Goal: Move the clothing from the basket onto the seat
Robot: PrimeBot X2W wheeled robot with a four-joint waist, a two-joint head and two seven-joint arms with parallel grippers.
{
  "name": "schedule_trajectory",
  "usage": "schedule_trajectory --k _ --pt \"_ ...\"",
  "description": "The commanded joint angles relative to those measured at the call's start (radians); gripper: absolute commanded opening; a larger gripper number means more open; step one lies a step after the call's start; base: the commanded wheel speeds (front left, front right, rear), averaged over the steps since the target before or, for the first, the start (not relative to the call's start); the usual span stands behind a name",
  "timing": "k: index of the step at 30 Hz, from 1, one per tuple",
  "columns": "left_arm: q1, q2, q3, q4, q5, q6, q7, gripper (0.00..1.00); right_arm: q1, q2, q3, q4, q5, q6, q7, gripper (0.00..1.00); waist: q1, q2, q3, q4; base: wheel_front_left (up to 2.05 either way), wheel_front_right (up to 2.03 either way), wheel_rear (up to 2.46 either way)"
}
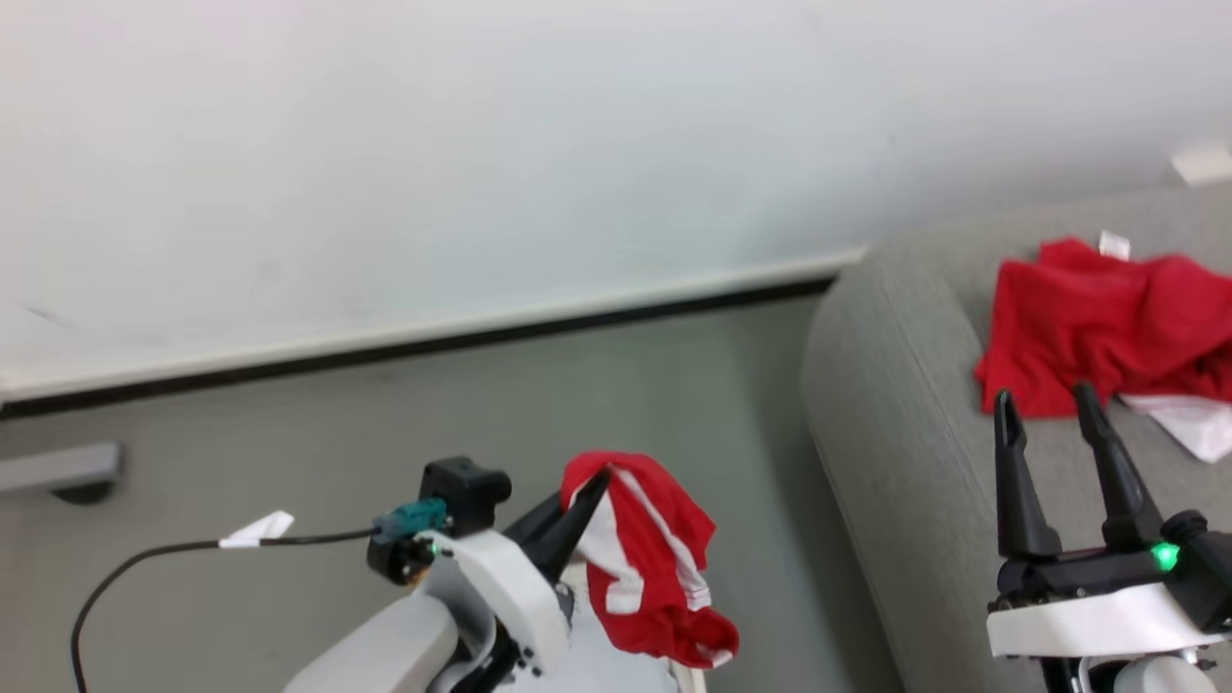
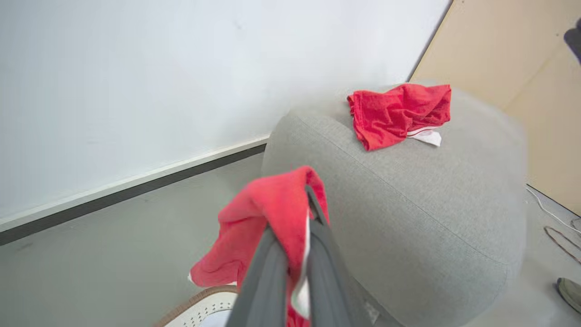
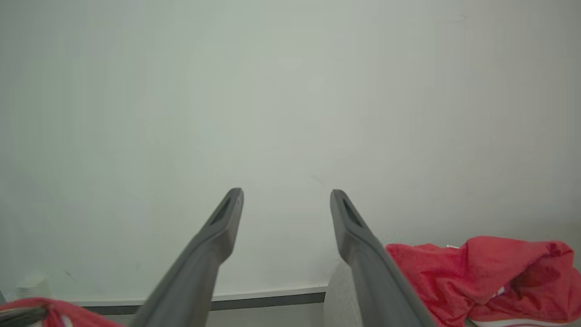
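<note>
Left pincer (image 1: 589,493) clenched on garment (image 1: 645,568), hanging over basket (image 2: 204,305), short of seat (image 1: 895,414); right pincer (image 1: 1047,402) released. I may lose it to floor (image 1: 577,385) if cloth slips from thin pinch.

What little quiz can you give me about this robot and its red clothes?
1. True or false: the left tool is shut on a soft red garment with white stripes.
2. Fill in: the right tool is ____.
3. Where does the other crumpled red garment lie? A) in the right tool B) on the large light grey fabric sofa C) hanging from the left tool
Key: 1 true; 2 open; 3 B.
</note>
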Motion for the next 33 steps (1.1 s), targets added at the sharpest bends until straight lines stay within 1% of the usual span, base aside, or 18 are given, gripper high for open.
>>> schedule_trajectory --k 1,7,13,22,33 --pt "0.013 0.000 0.028 -0.028 0.021 0.003 0.000 0.00 0.018 -0.011 0.008 0.007 0.009 -0.002 0.001 1.00 0.0004 0.0000 -0.074 0.061 0.00 0.00 0.00" --pt "-0.010 0.014 0.108 -0.150 0.071 0.021 -0.001 0.00 0.045 -0.015 0.046 0.029 0.045 -0.002 0.001 1.00 0.0004 0.0000 -0.118 0.102 0.00 0.00 0.00" --pt "-0.045 0.032 0.151 -0.238 0.088 0.050 0.000 0.00 0.056 -0.011 0.111 0.049 0.065 -0.002 0.001 1.00 0.0004 0.0000 -0.140 0.126 0.00 0.00 0.00" --pt "-0.060 0.048 0.157 -0.315 0.096 0.078 0.015 0.00 0.059 -0.003 0.171 0.065 0.075 -0.002 0.001 1.00 0.0004 0.0000 -0.129 0.144 0.00 0.00 0.00" --pt "-0.062 0.053 0.159 -0.333 0.090 0.087 0.014 0.00 0.036 -0.006 0.229 0.078 0.070 -0.002 0.001 1.00 0.0004 0.0000 -0.110 0.140 0.00 0.00 0.00"
